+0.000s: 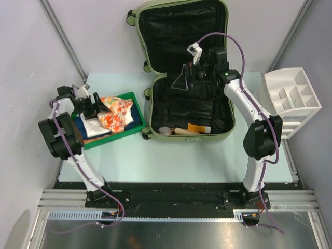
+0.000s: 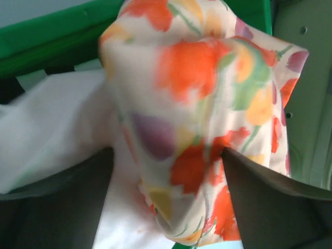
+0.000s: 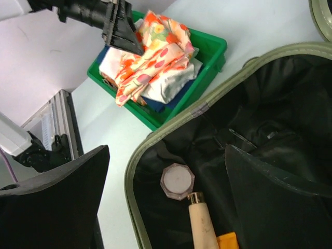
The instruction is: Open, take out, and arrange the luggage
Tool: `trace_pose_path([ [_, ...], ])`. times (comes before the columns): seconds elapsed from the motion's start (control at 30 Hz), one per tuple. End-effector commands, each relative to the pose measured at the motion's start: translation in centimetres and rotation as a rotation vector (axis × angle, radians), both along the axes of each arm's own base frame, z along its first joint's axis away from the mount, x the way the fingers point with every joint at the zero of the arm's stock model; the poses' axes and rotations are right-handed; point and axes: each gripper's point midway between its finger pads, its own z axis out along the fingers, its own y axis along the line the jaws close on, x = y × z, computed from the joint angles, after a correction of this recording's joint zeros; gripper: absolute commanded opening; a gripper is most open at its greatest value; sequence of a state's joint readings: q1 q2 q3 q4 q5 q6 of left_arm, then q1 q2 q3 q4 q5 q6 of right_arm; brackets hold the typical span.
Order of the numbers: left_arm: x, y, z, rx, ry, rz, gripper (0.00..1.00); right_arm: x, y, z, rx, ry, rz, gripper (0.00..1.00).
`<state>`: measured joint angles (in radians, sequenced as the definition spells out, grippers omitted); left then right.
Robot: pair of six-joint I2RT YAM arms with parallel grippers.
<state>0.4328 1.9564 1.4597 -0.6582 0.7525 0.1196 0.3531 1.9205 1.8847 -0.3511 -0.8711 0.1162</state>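
The luggage (image 1: pixel 189 106) lies open on the table, its olive lid standing up at the back and its black lining showing. Its base holds a small octagonal jar (image 3: pixel 177 181), a cream tube with a gold cap (image 3: pixel 202 223) and an orange item (image 3: pixel 228 241). My right gripper (image 3: pixel 166 148) hangs open above the base's black lining (image 1: pixel 181 80), nothing between its fingers. My left gripper (image 2: pixel 166 171) is over the green tray (image 1: pixel 132 98), its jaws apart around a floral cloth (image 2: pixel 197 78) that rests on white fabric (image 2: pixel 57 129).
A white compartmented organizer (image 1: pixel 290 98) stands at the table's right edge. The green tray sits close against the luggage's left side and also holds a dark blue item (image 3: pixel 171 101). Grey walls close in on both sides.
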Motion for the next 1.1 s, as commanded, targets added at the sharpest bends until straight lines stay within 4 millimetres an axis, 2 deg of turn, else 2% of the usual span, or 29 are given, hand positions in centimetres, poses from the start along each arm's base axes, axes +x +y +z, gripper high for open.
trace_pose_path([
  [0.0,-0.4,2.3,2.7,0.154,-0.040,0.078,1.00,1.0,-2.0,-1.2,-0.087,-0.059,-0.025,0.97],
  [0.07,-1.1,2.5,4.5,0.198,-0.078,0.085,1.00,1.2,-3.0,-3.1,-0.153,-0.042,-0.041,0.97],
  [0.1,-1.3,2.6,6.6,0.233,-0.124,0.097,1.00,1.5,-3.4,-4.0,-0.184,-0.047,-0.042,0.97],
  [0.13,-1.6,2.8,7.5,0.257,-0.137,0.107,1.00,2.0,-4.2,-5.1,-0.248,-0.093,-0.046,0.97],
  [0.17,-1.8,3.4,8.4,0.303,-0.148,0.123,1.00,1.7,-4.8,-6.4,-0.297,-0.074,-0.039,0.97],
  [0.2,-2.2,3.6,10.4,0.344,-0.189,0.134,1.00,2.2,-5.5,-8.0,-0.357,-0.073,-0.057,0.96],
  [0.3,-2.6,4.7,13.2,0.436,-0.245,0.162,1.00,2.2,-6.9,-11.8,-0.504,-0.080,-0.025,0.93],
  [0.33,-2.7,4.6,14.8,0.462,-0.288,0.156,1.00,1.9,-7.2,-13.1,-0.553,-0.094,0.009,0.91],
  [0.43,-2.6,3.6,17.0,0.494,-0.347,0.123,1.00,1.7,-8.0,-16.3,-0.670,-0.119,0.054,0.86],
  [0.57,-2.5,0.7,17.8,0.478,-0.394,0.040,1.00,0.8,-8.1,-20.7,-0.805,-0.192,0.153,0.82],
  [0.63,-2.4,-1.1,17.5,0.444,-0.402,-0.007,1.00,1.3,-8.1,-22.1,-0.853,-0.235,0.155,0.83],
  [0.7,-2.4,-2.1,17.4,0.426,-0.403,-0.026,1.00,1.2,-8.4,-24.1,-0.925,-0.264,0.183,0.84],
  [0.73,-2.3,-2.9,17.4,0.408,-0.408,-0.045,1.00,1.7,-8.2,-24.6,-0.936,-0.289,0.178,0.85],
  [0.8,-2.2,-3.2,17.3,0.401,-0.407,-0.055,1.00,2.0,-8.7,-26.6,-0.998,-0.298,0.187,0.86],
  [0.87,-2.0,-3.6,17.6,0.389,-0.412,-0.061,1.00,3.0,-8.8,-27.3,-1.031,-0.346,0.168,0.82],
  [0.9,-2.0,-3.8,17.7,0.383,-0.413,-0.065,1.00,2.8,-9.3,-28.2,-1.074,-0.357,0.165,0.80],
  [0.93,-1.9,-4.2,17.9,0.371,-0.420,-0.070,1.00,3.7,-9.2,-28.0,-1.079,-0.394,0.135,0.71],
  [1.0,-1.9,-4.5,17.9,0.358,-0.424,-0.080,1.00,4.1,-9.6,-28.0,-1.113,-0.414,0.105,0.51],
  [1.03,-1.9,-5.0,18.1,0.352,-0.430,-0.092,1.00,4.4,-9.5,-27.8,-1.113,-0.426,0.092,0.31],
  [1.07,-2.0,-5.5,18.1,0.341,-0.436,-0.111,1.00,4.6,-9.6,-27.6,-1.110,-0.426,0.083,0.19],
])
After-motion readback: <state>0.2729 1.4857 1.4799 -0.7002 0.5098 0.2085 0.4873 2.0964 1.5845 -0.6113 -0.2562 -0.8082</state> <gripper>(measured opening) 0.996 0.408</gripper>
